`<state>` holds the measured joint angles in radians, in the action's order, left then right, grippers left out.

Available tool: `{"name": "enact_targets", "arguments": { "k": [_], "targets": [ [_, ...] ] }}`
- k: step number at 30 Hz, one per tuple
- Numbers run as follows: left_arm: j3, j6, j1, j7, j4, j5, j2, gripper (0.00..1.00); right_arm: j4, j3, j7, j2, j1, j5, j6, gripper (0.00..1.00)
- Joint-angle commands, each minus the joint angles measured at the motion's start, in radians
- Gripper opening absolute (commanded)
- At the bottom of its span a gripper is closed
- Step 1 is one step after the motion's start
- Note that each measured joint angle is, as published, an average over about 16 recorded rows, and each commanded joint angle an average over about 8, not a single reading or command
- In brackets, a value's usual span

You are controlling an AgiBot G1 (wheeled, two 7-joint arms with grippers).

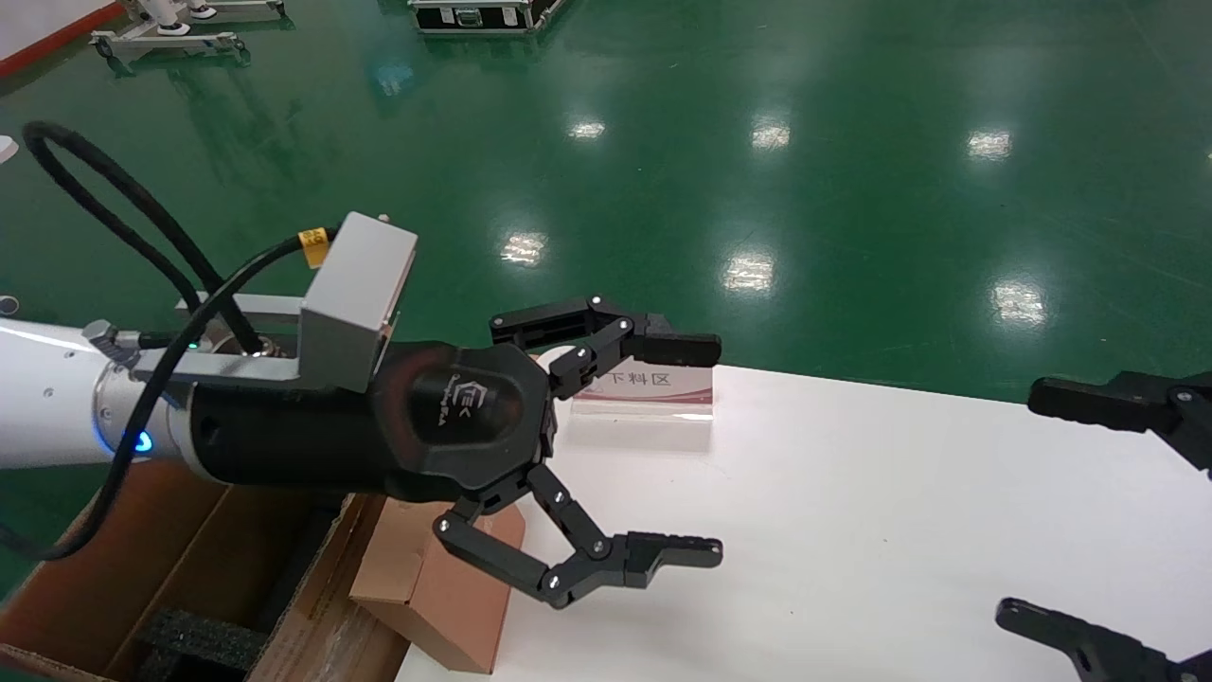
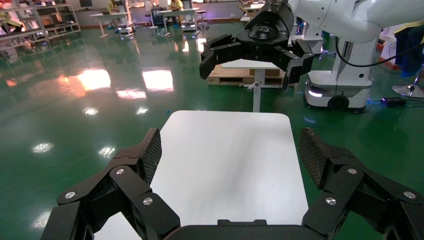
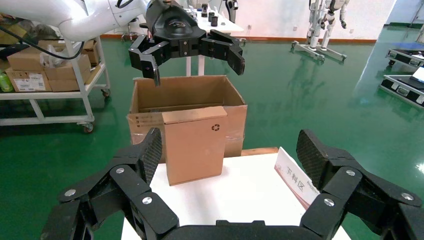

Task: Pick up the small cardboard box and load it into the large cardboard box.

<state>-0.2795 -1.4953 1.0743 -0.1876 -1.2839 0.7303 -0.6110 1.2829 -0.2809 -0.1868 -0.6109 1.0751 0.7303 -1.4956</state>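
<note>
Small cardboard box (image 3: 194, 144): plain brown, slim and rectangular, standing upright on its narrow end at the left edge of the white rectangular table (image 1: 852, 530). A small black recycling symbol is printed near the upper corner of the broad face seen by the right wrist camera. In the head view only its lower part (image 1: 445, 587) shows, below the left gripper.

Large cardboard box (image 3: 150, 107): brown corrugated carton, open at the top, standing on a wooden pallet just left of the table, directly behind the small box as seen from the right. Shiny tape on its outer side; black foam block (image 1: 194, 639) inside.

Left gripper (image 1: 696, 450): raised above the small box, fingers spread wide, nothing between them. The box lies below and slightly left of the fingertips, not touching them.

Right gripper (image 3: 227, 150): at the right side of the table, fingers spread wide, empty, well apart from the small box.

Clear acrylic sign stand with red-and-white label (image 1: 653, 393): at the far table edge, near the left gripper's upper finger.
</note>
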Motion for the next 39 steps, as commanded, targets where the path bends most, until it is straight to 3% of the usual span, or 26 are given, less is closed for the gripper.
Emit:
{"name": "enact_targets", "arguments": {
  "k": [1,14,21,27,34,39],
  "targets": [
    [0.0,0.0,0.0,0.0,0.0,0.0,0.0,1.0,0.0,0.0,0.0,0.0,0.0,0.0,0.0,1.0],
    [-0.002,0.003,-0.003,-0.007,0.006,0.0,0.001,1.0,0.0,0.0,0.0,0.0,0.0,0.0,0.0,1.0],
    [-0.023,0.041,0.011,-0.074,-0.001,0.064,0.042,1.0,-0.001,-0.001,0.001,0.0,0.0,0.0,0.0,1.0],
    [-0.09,0.09,0.073,-0.243,-0.046,0.232,0.098,1.0,-0.001,-0.001,0.001,0.0,0.001,-0.001,0.0,1.0],
    [-0.215,0.018,0.297,-0.543,-0.071,0.513,0.09,1.0,-0.001,-0.002,0.001,0.0,0.001,-0.001,0.0,1.0],
    [-0.291,-0.043,0.438,-0.747,-0.071,0.65,0.058,1.0,-0.001,-0.002,0.001,0.001,0.001,-0.001,0.0,1.0]
  ]
}}
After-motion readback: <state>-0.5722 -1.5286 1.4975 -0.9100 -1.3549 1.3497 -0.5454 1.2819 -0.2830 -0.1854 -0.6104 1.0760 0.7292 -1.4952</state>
